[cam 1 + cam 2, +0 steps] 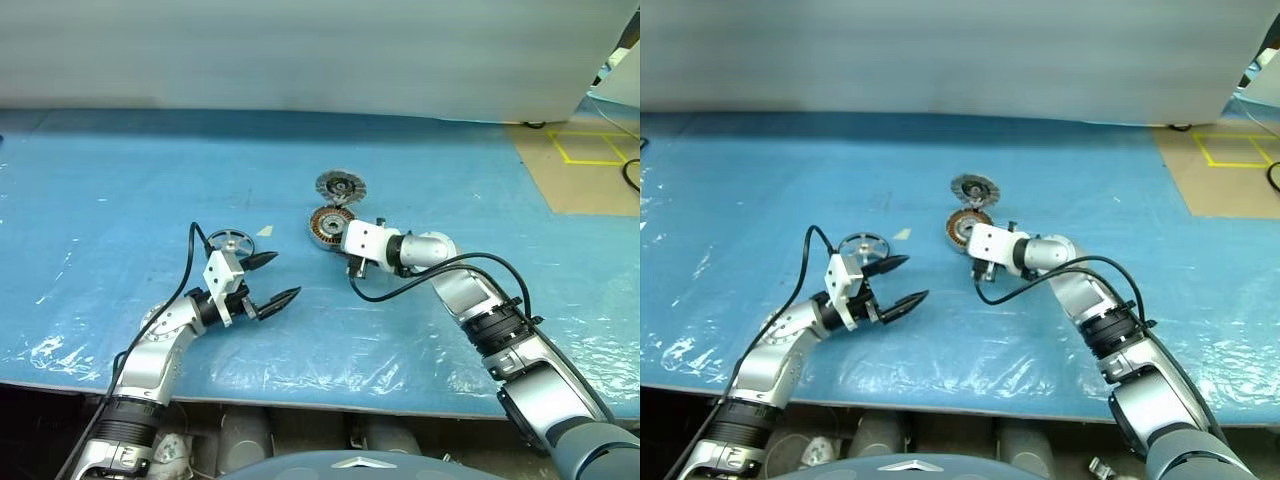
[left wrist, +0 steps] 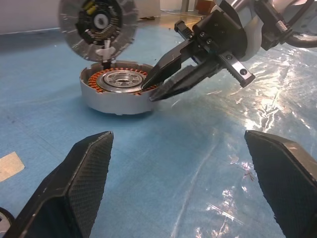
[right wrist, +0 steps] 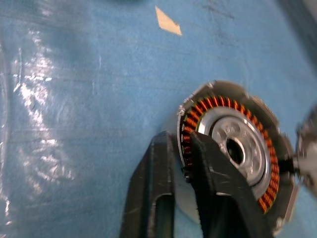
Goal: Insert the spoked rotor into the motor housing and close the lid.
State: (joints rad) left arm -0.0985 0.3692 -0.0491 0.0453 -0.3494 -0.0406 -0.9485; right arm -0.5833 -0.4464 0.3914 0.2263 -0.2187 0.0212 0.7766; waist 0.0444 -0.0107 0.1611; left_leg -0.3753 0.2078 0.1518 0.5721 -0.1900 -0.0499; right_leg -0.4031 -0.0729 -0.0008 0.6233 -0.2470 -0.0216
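Blue plastic-covered table (image 1: 120, 180). Round silver motor housing (image 2: 119, 91), copper windings, silver hub inside, centre; finned lid (image 2: 98, 27) upright behind. Right gripper (image 2: 154, 89) pinched on housing rim. Left gripper (image 1: 272, 280) spread, thin spoked rotor (image 1: 229, 242) beside.

Silver motor housing (image 2: 116, 91), orange-copper windings

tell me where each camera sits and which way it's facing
Left and right eye views: on the head, looking forward and down at the blue table; both arms show.
Left wrist view: on the left arm, looking between its open fingers at the motor housing.
Right wrist view: on the right arm, looking down its shut fingers onto the housing rim.
Shared: both wrist views show the housing; the left also shows the right gripper.
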